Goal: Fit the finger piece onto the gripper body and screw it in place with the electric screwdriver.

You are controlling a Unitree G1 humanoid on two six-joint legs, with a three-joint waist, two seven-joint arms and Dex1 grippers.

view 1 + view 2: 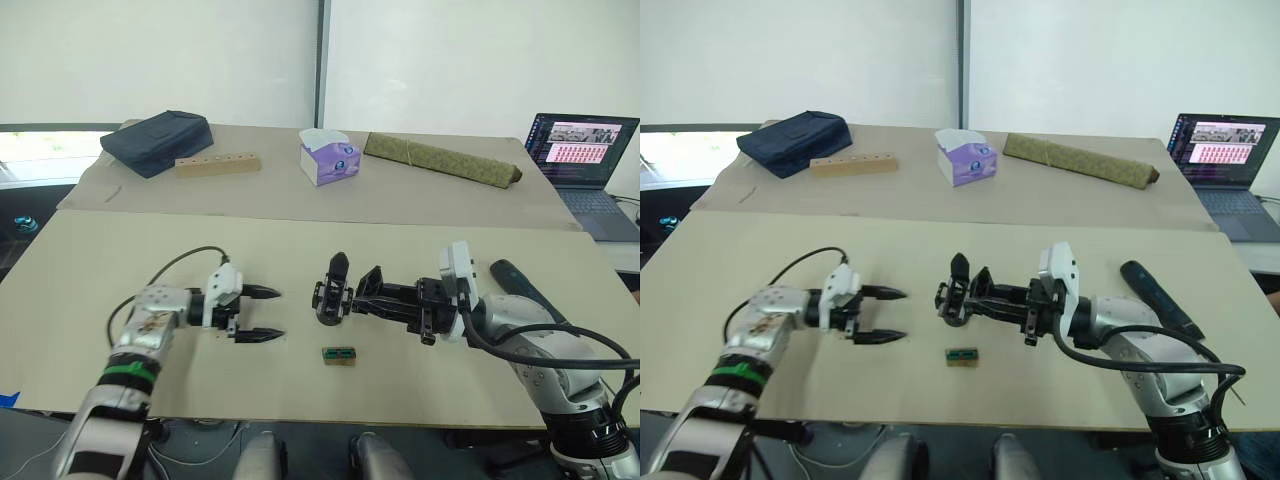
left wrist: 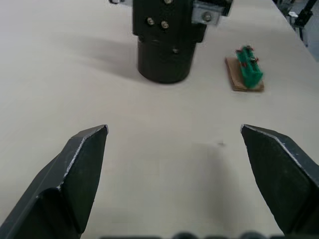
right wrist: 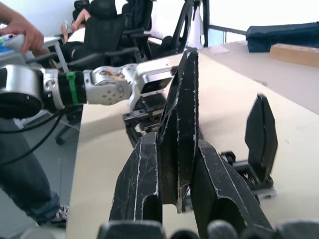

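Note:
The gripper body [image 1: 328, 303], a squat black block with one pointed finger standing up, rests mid-table. My right gripper [image 1: 375, 298] is shut on the finger piece [image 3: 182, 99], a black tapered claw held upright right beside the body; whether the two touch I cannot tell. My left gripper [image 1: 255, 313] is open on the other side of the body [image 2: 167, 40], a short gap away, with nothing between its fingers [image 2: 84, 164]. The electric screwdriver [image 1: 525, 288], a long black cylinder, lies on the table beyond my right arm.
A small green part on a brown block [image 1: 339, 355] lies just in front of the body. On the back table are a navy pouch [image 1: 157, 140], a wooden block [image 1: 217, 164], a tissue box [image 1: 328, 157] and an olive rolled mat [image 1: 440, 158]. A laptop [image 1: 585, 160] stands far right. A person's hand [image 3: 20, 25] shows beyond the table.

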